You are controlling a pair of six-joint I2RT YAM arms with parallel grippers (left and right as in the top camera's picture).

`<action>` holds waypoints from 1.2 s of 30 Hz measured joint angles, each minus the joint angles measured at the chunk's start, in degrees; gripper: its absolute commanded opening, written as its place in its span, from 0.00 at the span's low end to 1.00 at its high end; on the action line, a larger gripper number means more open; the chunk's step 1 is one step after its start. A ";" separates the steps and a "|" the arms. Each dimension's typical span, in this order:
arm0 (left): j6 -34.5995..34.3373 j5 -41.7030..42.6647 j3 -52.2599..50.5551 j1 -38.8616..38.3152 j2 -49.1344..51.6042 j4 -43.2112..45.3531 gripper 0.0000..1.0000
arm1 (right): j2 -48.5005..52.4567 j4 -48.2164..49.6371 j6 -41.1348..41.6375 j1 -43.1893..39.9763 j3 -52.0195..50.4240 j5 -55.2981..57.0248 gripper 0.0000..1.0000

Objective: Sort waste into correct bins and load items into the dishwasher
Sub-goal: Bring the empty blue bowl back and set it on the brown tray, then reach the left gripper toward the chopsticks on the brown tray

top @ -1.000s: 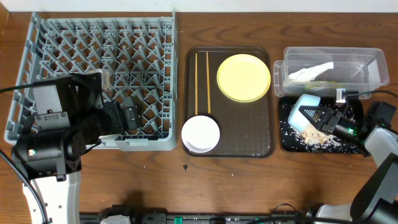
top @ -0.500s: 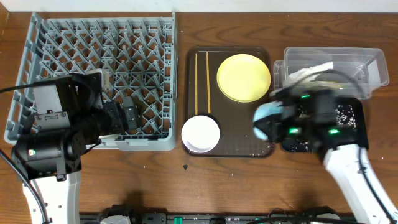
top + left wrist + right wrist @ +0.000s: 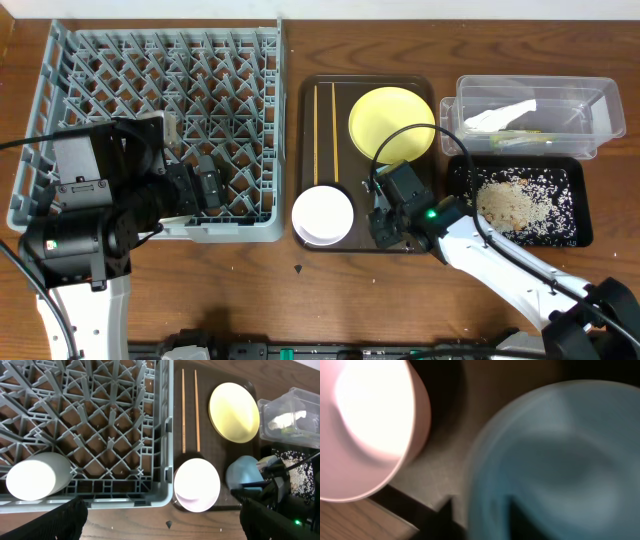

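Rice (image 3: 505, 205) in black tray (image 3: 584, 226), napkin (image 3: 505, 113) in tub (image 3: 603, 108), right jaws releasing blue bowl (image 3: 244, 473), left jaws spread

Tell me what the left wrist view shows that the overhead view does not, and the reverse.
Only the left wrist view shows the light-blue bowl beside the white bowl, and a white cup lying in the grey rack. Only the overhead view shows the left arm and the full black tray of rice. Both show the yellow plate, chopsticks and white bowl on the brown tray.
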 measured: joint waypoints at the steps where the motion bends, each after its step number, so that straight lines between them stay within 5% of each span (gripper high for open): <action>1: 0.00 0.02 0.00 0.00 0.00 0.00 0.98 | 0.00 -0.81 -0.22 0.00 0.46 0.31 0.53; 7: 0.02 0.02 0.00 0.00 0.04 0.15 0.98 | -0.57 -11.41 0.28 -0.39 12.50 0.63 0.41; 16: 0.02 -0.04 0.04 -6.73 1.97 1.38 0.99 | -1.90 -22.43 3.26 -4.02 34.67 0.28 0.65; 28: -2.01 -11.76 2.62 -30.12 23.71 13.35 0.85 | -2.03 -26.69 15.72 -22.10 35.58 -3.08 0.75; 36: -6.12 -18.62 9.27 -34.45 42.25 23.52 0.63 | -2.03 -30.80 16.57 -22.95 35.58 -4.96 0.78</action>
